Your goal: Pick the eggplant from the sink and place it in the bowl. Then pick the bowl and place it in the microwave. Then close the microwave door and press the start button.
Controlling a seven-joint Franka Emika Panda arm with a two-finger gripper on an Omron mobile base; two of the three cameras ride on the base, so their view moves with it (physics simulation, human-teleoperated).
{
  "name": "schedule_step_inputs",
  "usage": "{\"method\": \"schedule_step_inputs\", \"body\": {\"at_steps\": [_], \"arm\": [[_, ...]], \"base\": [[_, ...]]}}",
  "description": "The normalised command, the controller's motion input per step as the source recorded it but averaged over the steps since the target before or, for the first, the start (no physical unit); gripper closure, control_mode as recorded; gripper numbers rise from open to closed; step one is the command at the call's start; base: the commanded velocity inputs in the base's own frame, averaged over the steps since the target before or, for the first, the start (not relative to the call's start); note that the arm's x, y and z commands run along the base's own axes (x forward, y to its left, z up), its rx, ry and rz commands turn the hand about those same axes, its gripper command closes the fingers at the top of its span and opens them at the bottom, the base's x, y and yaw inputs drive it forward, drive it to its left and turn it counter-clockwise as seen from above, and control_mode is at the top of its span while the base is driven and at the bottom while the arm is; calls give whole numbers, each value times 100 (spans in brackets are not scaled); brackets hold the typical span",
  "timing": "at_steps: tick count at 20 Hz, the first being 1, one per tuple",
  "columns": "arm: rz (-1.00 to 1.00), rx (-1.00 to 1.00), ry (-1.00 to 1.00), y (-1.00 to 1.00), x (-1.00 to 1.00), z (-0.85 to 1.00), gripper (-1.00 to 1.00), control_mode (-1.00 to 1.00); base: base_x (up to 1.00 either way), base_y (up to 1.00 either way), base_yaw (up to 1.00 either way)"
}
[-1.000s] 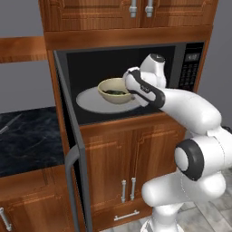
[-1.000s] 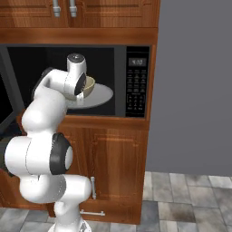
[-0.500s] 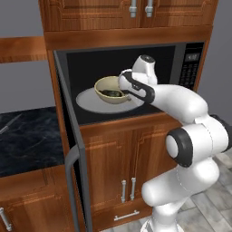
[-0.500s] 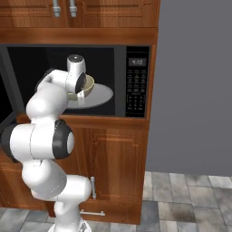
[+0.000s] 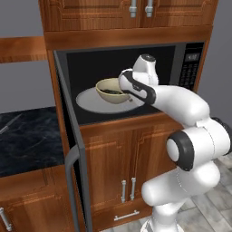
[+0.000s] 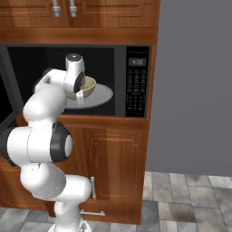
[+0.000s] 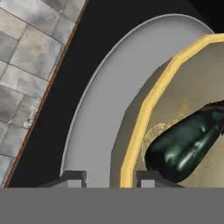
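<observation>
Here we see the bowl (image 5: 112,90) sitting on the white plate (image 5: 88,100) inside the microwave (image 5: 136,81), toward the middle of the dark cavity, with the eggplant (image 7: 187,144) lying in it against the speckled inside. Our gripper (image 7: 109,178) reaches into the cavity at the bowl's right side, and in the hand view its two fingertips (image 7: 72,178) stand one on each side of the bowl's yellow rim, one outside over the plate and one inside by the eggplant. The jaws are apart with the rim between them, and we see a little space on either side of the rim rather than a clamp. The microwave door (image 5: 72,154) hangs wide open on the left, edge-on to us in the left base view, with its long handle (image 5: 69,190) toward us. The keypad (image 6: 136,88) sits at the right of the cavity.
</observation>
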Motion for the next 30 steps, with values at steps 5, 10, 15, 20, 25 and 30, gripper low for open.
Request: {"method": "schedule_step_inputs", "body": {"at_steps": [5, 10, 15, 20, 25, 30], "arm": [[0, 0, -3, 0, -78, 16, -100, -100], [0, 0, -8, 0, -100, 23, -100, -100], [3, 3, -10, 0, -100, 25, -100, -100], [16, 9, -10, 3, -100, 38, -100, -100], [14, 9, -2, 12, -99, 71, -100, -100], [14, 7, 0, 19, -98, 94, -100, -100]], "base": [[0, 0, 0], [0, 0, 0], [0, 0, 0], [0, 0, 0], [0, 0, 0], [0, 0, 0]]}}
